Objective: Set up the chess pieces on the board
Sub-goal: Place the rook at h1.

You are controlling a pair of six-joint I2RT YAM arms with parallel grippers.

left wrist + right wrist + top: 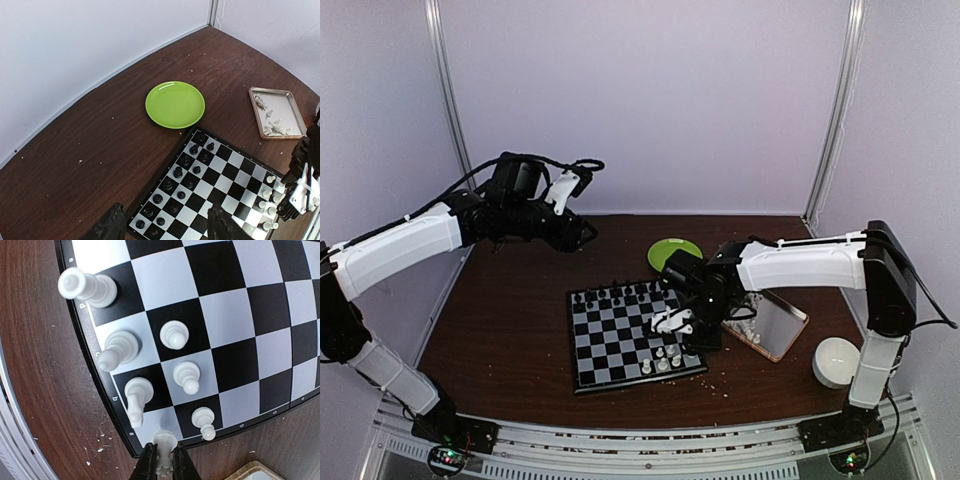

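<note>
Right gripper (162, 462) pinches white plastic chess piece (165, 439) at checked board's (240, 310) corner

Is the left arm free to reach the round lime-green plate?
Probably yes: the left fingers hang open near the round lime-green plate, only brown table between; the right fingers hold a white chessman at the checkered board.

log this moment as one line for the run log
right gripper shut on white piece at board corner | left gripper open, empty
</note>
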